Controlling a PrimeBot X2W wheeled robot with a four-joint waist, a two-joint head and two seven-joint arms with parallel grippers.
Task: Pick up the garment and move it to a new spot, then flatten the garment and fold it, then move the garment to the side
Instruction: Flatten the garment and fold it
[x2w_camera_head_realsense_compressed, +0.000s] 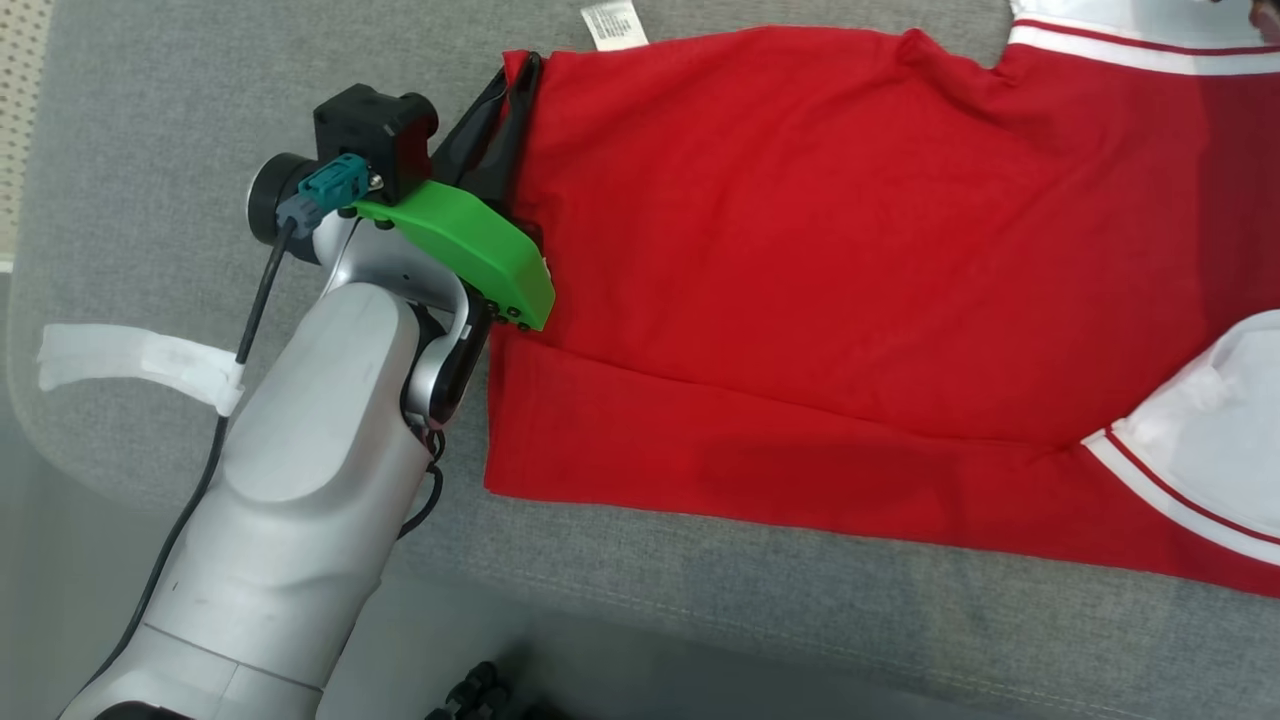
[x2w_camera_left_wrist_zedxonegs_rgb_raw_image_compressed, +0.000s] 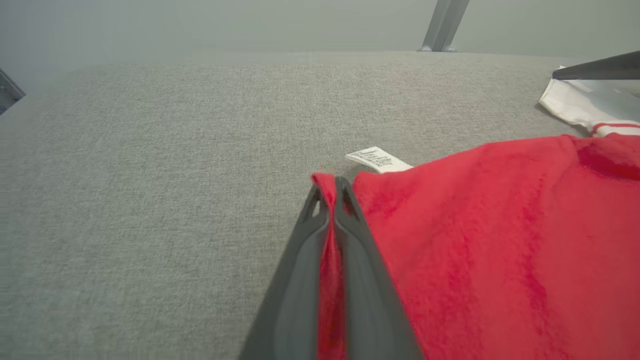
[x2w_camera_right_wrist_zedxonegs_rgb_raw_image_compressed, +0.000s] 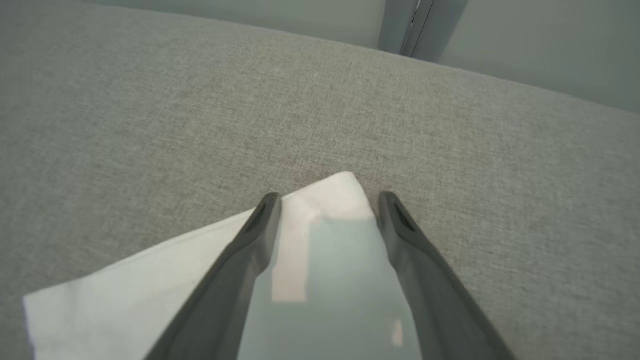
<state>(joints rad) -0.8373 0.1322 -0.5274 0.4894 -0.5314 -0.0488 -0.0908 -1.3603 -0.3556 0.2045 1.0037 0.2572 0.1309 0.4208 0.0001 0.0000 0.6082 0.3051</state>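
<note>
The garment (x2w_camera_head_realsense_compressed: 800, 250) lies nearly flat, its red corner pinched tight in the left gripper (x2w_camera_left_wrist_zedxonegs_rgb_raw_image_compressed: 330, 187), its white sleeve (x2w_camera_right_wrist_zedxonegs_rgb_raw_image_compressed: 100, 300) under the wide-apart fingers of the right gripper (x2w_camera_right_wrist_zedxonegs_rgb_raw_image_compressed: 328, 198); folding and moving aside seem left to do.

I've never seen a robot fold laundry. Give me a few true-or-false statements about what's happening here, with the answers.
1. The left gripper pinches the edge of the garment. True.
2. The right gripper is clamped shut. False: its fingers stand apart over the white sleeve.
3. The garment lies on a grey fabric surface. True.
4. The garment is red all over. False: it has white sleeves with a red stripe.
</note>
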